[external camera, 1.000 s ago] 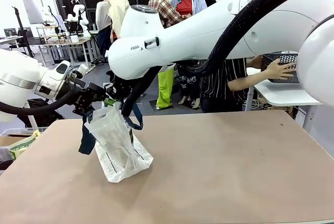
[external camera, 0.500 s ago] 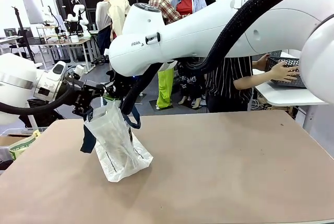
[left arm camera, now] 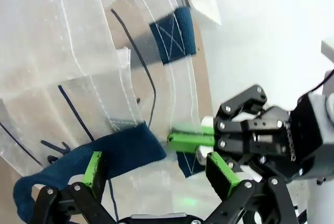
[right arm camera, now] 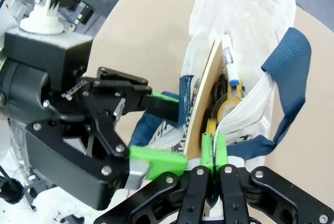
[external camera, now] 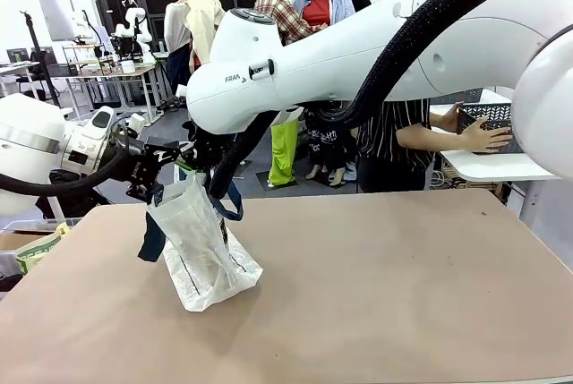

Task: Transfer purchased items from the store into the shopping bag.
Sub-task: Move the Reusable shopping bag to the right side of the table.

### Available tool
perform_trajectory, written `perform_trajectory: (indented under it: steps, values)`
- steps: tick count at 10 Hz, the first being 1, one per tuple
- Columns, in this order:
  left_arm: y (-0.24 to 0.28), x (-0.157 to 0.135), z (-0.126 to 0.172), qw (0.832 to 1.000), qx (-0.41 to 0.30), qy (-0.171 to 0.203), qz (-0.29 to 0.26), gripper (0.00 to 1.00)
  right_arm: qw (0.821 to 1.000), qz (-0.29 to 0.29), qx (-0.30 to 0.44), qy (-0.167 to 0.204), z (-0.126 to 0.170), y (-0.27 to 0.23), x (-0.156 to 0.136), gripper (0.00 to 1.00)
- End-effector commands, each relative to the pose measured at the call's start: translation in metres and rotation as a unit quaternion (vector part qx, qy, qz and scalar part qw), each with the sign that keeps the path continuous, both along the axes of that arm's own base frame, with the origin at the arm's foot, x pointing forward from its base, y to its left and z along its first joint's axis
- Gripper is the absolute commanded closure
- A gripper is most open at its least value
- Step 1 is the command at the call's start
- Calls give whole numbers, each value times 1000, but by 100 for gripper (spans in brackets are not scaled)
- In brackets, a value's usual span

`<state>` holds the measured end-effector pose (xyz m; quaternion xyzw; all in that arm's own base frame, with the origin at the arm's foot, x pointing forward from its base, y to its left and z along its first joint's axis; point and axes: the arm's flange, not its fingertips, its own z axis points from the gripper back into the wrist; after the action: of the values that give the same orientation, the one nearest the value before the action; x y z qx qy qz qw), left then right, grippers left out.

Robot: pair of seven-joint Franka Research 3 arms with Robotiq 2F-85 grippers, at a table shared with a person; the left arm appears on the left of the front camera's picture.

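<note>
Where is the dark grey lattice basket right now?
In the front view the basket sits at far right, on a white side table beyond the main table, between the person's hands.

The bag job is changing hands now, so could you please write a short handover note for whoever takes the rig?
Left gripper: open, jaws either side of a navy handle, not clamping it.
Right gripper: shut on the bag rim, holding its mouth up.
The bag stands on the table toward the robot's left; several items already lie inside.
The basket is on a side table at far right, a person's hand on it; its contents cannot be seen.
Done: some items bagged.
Left: check the basket for anything remaining, then release the bag.
</note>
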<state>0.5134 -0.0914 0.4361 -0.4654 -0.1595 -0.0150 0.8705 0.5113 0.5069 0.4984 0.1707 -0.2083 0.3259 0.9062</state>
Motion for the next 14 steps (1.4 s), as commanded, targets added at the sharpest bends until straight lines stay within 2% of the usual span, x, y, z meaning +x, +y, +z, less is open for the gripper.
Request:
perform_trajectory:
  steps: [1,3,6,9,12,14]
  values:
    - [-11,8,6,998,12,1,55,0,1000,2,29,-1,-6,-7,-11,100]
    - [-7,7,6,997,29,12,74,0,999,1,32,-6,-3,-11,-12,100]
    - [-17,13,6,999,20,5,39,0,1000,8,22,3,-7,-5,-9,100]
    - [-16,19,6,999,-18,7,25,0,1000,18,8,10,-12,6,-8,100]
    - [-19,26,4,999,-30,10,31,0,999,32,4,13,-14,14,-10,100]
    - [-23,32,0,999,-8,30,30,0,999,35,8,12,-14,15,-11,100]
